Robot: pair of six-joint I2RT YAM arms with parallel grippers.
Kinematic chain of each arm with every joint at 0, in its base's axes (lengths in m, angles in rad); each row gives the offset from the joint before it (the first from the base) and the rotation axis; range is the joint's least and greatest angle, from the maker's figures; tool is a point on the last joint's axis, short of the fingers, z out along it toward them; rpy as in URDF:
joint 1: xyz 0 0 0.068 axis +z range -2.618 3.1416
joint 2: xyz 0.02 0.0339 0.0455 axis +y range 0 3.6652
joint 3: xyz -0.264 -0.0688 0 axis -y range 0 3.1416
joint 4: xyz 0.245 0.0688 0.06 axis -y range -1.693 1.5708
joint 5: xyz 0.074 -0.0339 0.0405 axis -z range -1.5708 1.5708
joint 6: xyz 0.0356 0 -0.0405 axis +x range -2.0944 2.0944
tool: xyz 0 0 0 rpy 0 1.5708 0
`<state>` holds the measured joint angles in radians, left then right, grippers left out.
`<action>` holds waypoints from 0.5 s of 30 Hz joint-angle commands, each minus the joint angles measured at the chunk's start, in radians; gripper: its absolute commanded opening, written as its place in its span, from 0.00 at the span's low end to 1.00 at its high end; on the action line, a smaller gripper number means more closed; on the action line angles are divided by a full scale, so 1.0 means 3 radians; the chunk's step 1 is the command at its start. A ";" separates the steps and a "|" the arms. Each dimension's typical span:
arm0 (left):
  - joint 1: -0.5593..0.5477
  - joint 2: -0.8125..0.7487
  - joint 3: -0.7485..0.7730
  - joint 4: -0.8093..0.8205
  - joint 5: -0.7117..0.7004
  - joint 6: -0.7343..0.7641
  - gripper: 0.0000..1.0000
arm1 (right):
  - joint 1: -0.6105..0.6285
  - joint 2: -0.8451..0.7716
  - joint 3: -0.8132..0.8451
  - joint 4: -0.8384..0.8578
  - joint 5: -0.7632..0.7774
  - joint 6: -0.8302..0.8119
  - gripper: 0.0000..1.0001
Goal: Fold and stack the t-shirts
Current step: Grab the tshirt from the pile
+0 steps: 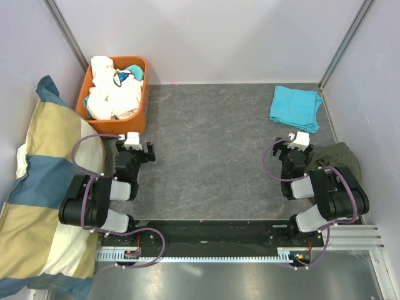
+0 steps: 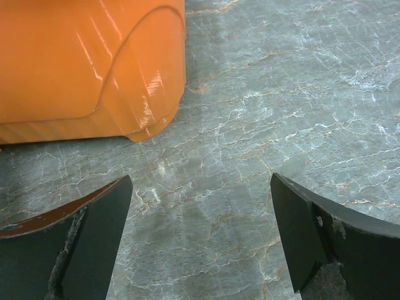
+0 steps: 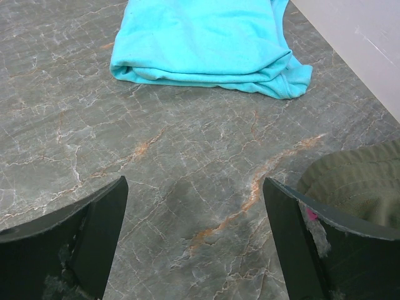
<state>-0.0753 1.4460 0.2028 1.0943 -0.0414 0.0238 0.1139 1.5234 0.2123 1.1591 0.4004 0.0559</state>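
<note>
The middle of the desk (image 1: 212, 144) is bare from 6 to 12 o'clock, giving open passage. An orange basket (image 1: 143, 100) blocks 10 o'clock, just ahead of the left gripper (image 2: 200, 178). A folded turquoise t-shirt (image 1: 295, 106) lies at 2 o'clock, an olive cloth (image 1: 340, 157) at 3, and a checked pillow (image 1: 44, 187) at 9.

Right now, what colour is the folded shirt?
The shirt is turquoise, clearest in the right wrist view.
</note>
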 commanded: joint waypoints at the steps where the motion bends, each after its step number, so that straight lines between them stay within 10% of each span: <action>1: 0.0001 -0.0013 0.0071 0.0167 0.0046 0.0023 1.00 | -0.0006 0.0005 0.0054 0.0166 0.0015 0.0023 0.98; 12: -0.0010 -0.0039 0.0045 0.0208 -0.0300 -0.0048 1.00 | 0.0050 -0.0056 0.0069 0.0105 0.0351 0.0104 0.98; 15: -0.0142 -0.0096 0.0014 0.0264 -0.0802 -0.0136 1.00 | 0.0188 -0.0440 0.0503 -0.1008 0.0874 0.0146 0.98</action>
<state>-0.0830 1.4410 0.2028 1.0931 -0.1047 0.0113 0.1314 1.4975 0.2321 1.0939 0.4812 0.0612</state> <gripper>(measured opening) 0.996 0.982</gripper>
